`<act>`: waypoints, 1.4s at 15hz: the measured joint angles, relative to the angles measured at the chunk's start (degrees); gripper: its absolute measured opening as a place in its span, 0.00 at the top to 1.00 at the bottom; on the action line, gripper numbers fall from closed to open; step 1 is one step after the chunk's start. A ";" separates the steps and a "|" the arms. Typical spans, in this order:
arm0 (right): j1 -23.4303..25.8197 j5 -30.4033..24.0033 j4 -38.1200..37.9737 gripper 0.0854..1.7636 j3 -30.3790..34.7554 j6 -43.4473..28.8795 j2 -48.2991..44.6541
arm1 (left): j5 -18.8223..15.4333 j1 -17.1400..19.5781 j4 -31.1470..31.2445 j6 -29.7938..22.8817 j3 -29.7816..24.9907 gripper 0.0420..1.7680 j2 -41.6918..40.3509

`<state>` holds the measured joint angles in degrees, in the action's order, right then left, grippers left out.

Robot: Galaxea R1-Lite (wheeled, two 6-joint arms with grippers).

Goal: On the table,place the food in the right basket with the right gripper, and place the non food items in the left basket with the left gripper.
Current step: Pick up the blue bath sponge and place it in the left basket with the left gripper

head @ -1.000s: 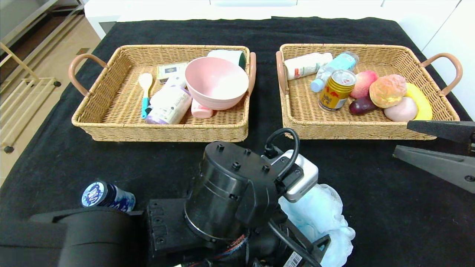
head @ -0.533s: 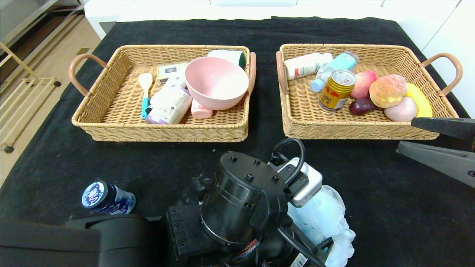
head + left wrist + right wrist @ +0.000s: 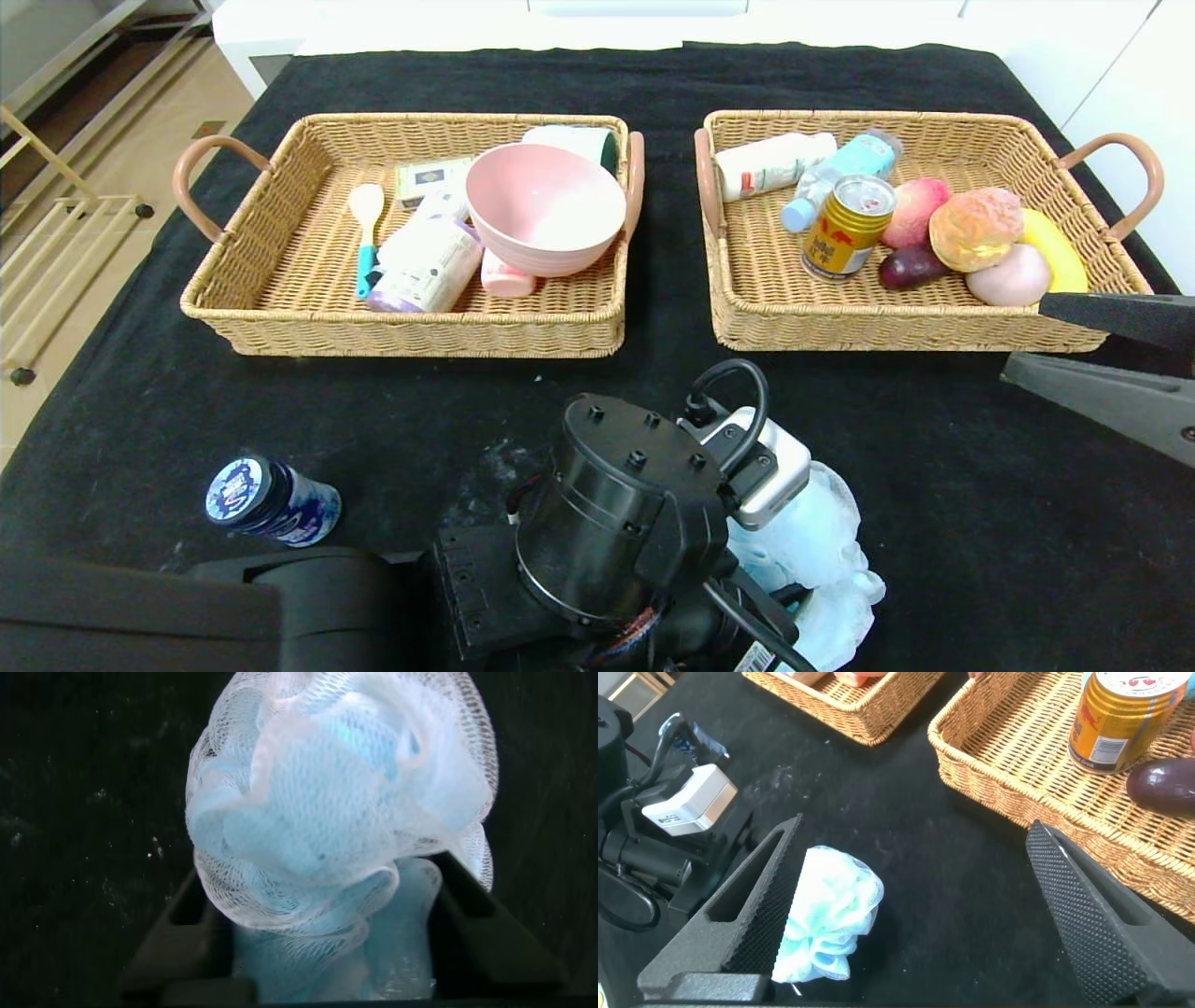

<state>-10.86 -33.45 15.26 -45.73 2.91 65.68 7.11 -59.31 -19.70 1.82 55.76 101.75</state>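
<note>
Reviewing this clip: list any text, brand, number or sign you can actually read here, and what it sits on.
No text here can be read for certain.
Gold-and-red can in the right basket: red print, too small to read.
Blue jar on the table: patterned lid, lettering blurred.
White canister in the left basket: label unreadable.
Small box behind it: dark emblem, no readable words.
White bottle: print too faint.

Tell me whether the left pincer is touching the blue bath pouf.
Touching. In the left wrist view the bath pouf sits between both dark fingers of the left pincer, its mesh pressed against them on each side.
</note>
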 joint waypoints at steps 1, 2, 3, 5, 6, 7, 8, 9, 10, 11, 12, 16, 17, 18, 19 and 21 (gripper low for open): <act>0.01 0.00 0.00 0.03 0.00 -0.02 0.00 | 0.00 0.05 -0.06 0.02 -0.02 0.47 0.01; 0.00 0.00 0.00 0.03 0.00 0.00 0.00 | 0.02 0.05 -0.09 0.02 -0.04 0.52 0.01; 0.00 0.00 0.02 0.03 0.04 0.02 0.00 | 0.02 0.07 -0.15 0.02 -0.04 0.56 0.01; -0.02 0.00 0.00 0.03 0.11 0.04 0.05 | 0.02 0.11 -0.24 -0.04 -0.09 0.73 0.00; -0.02 -0.01 0.00 0.03 0.11 0.02 0.05 | 0.02 0.13 -0.22 -0.06 -0.09 0.73 0.01; -0.02 0.00 0.00 0.03 0.11 0.02 0.05 | 0.00 0.16 -0.20 -0.04 -0.11 0.74 0.01; -0.02 0.00 0.00 0.03 0.11 0.04 0.07 | 0.02 0.16 -0.20 -0.06 -0.13 0.74 0.01; -0.02 -0.01 0.00 0.03 0.11 0.02 0.11 | 0.05 0.16 -0.17 -0.06 -0.17 0.75 0.01; -0.02 0.00 0.02 0.03 0.13 0.04 0.11 | 0.05 0.16 -0.17 -0.06 -0.20 0.75 0.04; -0.05 0.00 0.00 0.03 0.17 0.04 0.11 | 0.05 0.16 -0.15 -0.06 -0.20 0.76 0.01; -0.10 0.00 0.00 0.03 0.17 0.04 0.09 | 0.05 0.16 -0.15 -0.09 -0.22 0.76 -0.02; -0.16 -0.01 -0.09 0.03 0.37 0.02 0.00 | 0.02 0.16 -0.02 0.02 -0.04 0.78 -0.29; -0.29 0.00 -0.09 0.03 0.45 0.02 -0.02 | 0.02 0.16 0.02 0.11 0.05 0.78 -0.68; -0.38 -0.01 -0.07 0.03 0.50 0.04 -0.04 | 0.05 0.16 0.05 0.13 0.16 0.79 -1.23; -0.43 -0.01 -0.09 0.03 0.52 0.02 -0.04 | 0.05 0.16 0.07 0.16 0.18 0.81 -1.87; -0.44 0.00 -0.07 0.03 0.55 0.04 -0.04 | 0.13 0.21 0.22 0.13 0.00 0.84 -3.55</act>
<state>-11.30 -33.45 15.19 -45.18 2.95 65.65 7.24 -59.10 -19.48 1.95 55.76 98.21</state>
